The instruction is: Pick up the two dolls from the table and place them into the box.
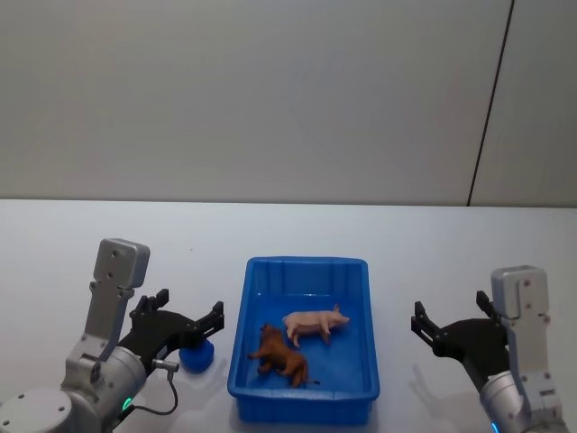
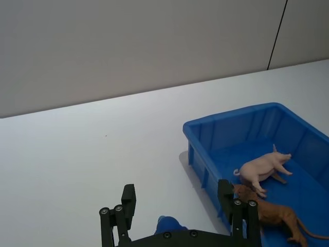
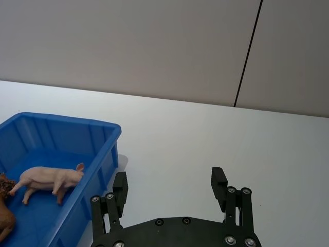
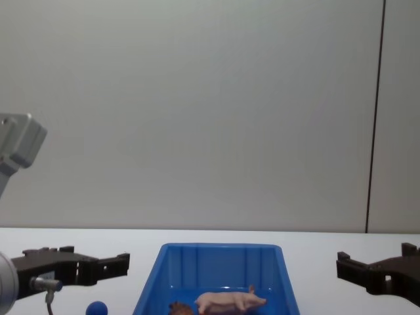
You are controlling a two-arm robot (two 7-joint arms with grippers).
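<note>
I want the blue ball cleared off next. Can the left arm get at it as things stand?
Probably yes. The ball sits on the table just left of the box, right under the open left gripper, with nothing between them.

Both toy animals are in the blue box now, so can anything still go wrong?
Not much, but maybe two things. The small blue ball sits right under the open left gripper, so a low move might knock it rolling across the table. The brown lion and pink pig lie in the box; either arm bumping its wall could shove it.
</note>
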